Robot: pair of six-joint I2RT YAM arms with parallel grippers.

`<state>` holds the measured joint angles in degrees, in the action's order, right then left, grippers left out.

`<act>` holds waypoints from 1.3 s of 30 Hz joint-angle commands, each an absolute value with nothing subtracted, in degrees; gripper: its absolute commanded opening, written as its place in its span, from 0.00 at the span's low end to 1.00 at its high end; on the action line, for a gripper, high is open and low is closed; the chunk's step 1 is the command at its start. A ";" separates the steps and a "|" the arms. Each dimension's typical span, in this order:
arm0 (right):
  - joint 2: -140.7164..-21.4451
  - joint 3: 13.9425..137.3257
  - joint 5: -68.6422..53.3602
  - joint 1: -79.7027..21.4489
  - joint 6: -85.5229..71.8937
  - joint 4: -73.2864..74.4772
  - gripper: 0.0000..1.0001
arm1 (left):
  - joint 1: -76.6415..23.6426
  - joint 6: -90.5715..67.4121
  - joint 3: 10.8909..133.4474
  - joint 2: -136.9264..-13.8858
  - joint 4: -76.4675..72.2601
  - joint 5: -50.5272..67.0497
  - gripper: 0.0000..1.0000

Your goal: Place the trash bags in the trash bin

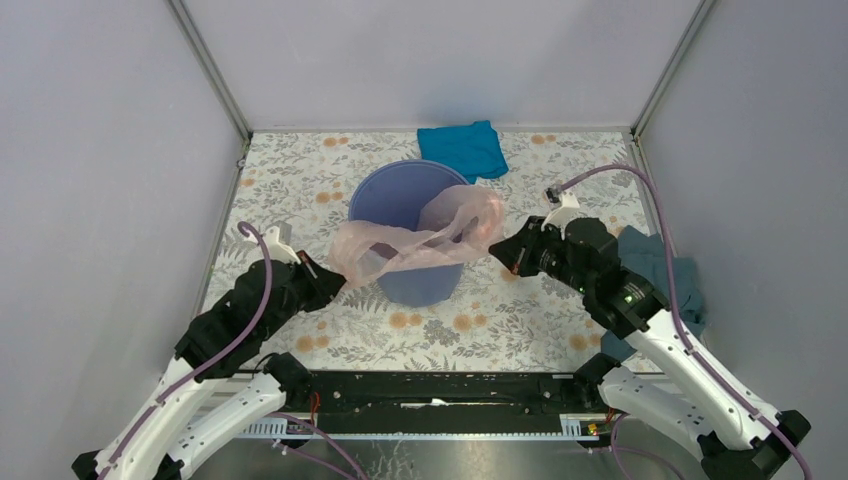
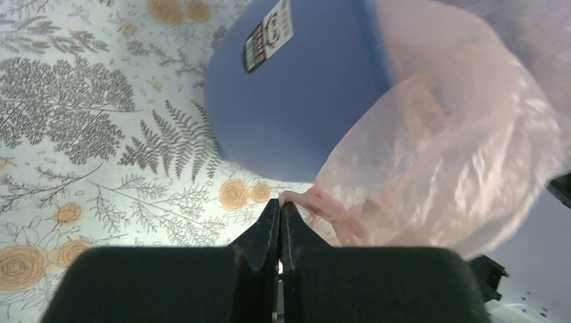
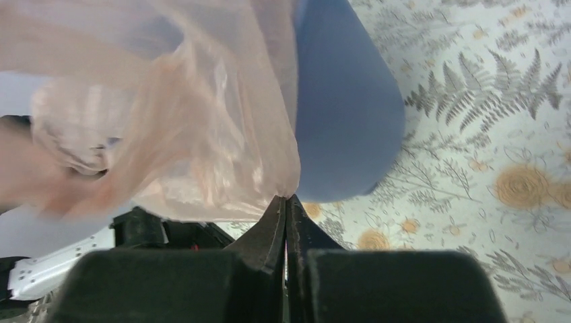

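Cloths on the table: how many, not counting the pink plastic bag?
2. A bright blue cloth lies at the far edge behind the bucket; a grey-blue cloth lies on the right, partly under the right arm. Others could be hidden beneath the arms.

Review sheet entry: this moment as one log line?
left end effector shut on trash bag | right end effector same | trash bag stretched over trash bin
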<state>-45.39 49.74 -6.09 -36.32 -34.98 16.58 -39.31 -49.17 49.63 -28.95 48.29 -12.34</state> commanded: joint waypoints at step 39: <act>-43.24 70.48 -21.24 -36.21 -8.23 34.47 0.91 | -39.20 -32.13 75.08 -33.06 58.44 -13.00 0.99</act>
<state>-38.96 67.13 -13.93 -36.32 -9.58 37.74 -39.31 -40.07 66.04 -28.62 55.83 -9.72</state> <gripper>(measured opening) 0.911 0.988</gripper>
